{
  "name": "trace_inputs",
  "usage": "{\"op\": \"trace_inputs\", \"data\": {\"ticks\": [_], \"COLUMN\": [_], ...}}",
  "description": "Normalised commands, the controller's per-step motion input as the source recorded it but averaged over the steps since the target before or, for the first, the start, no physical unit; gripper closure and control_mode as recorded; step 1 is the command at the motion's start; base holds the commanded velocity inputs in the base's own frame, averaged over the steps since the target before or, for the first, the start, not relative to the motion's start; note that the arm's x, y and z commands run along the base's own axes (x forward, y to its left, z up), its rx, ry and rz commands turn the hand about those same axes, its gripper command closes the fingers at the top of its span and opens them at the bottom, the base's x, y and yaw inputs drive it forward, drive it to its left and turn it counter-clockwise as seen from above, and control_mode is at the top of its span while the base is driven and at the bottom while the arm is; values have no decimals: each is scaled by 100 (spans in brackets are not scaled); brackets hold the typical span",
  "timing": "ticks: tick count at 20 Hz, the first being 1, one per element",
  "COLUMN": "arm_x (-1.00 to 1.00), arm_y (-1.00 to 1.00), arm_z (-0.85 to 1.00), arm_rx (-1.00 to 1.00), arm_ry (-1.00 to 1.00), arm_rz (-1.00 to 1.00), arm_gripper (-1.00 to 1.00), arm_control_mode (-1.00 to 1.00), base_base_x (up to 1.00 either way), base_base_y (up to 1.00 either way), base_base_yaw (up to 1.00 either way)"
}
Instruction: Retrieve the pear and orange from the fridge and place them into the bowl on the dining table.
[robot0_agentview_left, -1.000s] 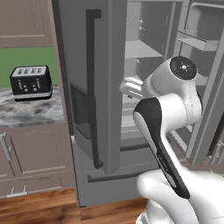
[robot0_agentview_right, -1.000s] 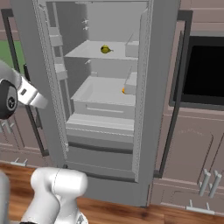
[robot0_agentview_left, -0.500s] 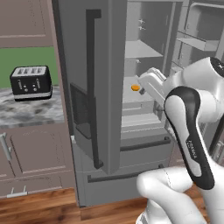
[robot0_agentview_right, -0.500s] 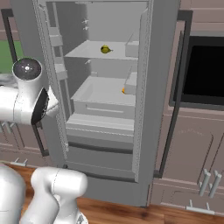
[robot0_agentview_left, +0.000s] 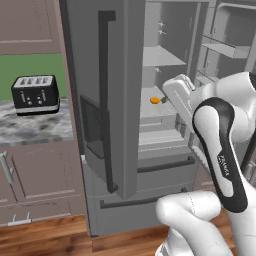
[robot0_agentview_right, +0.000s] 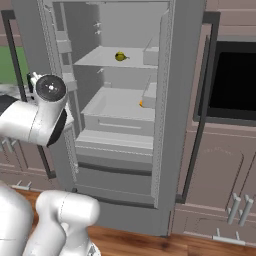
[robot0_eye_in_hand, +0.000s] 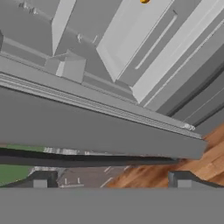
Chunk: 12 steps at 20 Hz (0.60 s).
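The fridge stood with its doors open. The pear lay on the upper shelf, near the middle. The orange lay one level lower, in the drawer-like tray, at its right side when seen from the right base view; in the hand view it showed as a small orange spot at the top edge.

The arm rose from the base, bent sharply at the elbow, and reached forward at about the height of the tray. In the left base view the white hand was just right of the orange, short of the fridge interior. The pincer was spread wide, its two dark finger tips well apart, with nothing between them. The hand camera was rolled, so the fridge shelves ran diagonally across its view.

A black toaster sat on the marbled worktop left of the fridge. A dark oven was set into the cabinets on the right
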Motion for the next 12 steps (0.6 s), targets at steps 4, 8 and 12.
{"op": "trace_inputs", "data": {"ticks": [4,8,12], "arm_x": [36,62,80], "arm_y": [0,0,0], "arm_z": [0,0,0], "arm_rx": [3,11,15], "arm_ry": [-3,0,0], "arm_rz": [-2,0,0], "arm_gripper": [-100,-100,-100], "arm_control_mode": [-100,-100,-100], "base_base_x": [0,0,0], "base_base_y": [0,0,0], "base_base_yaw": [0,0,0]}}
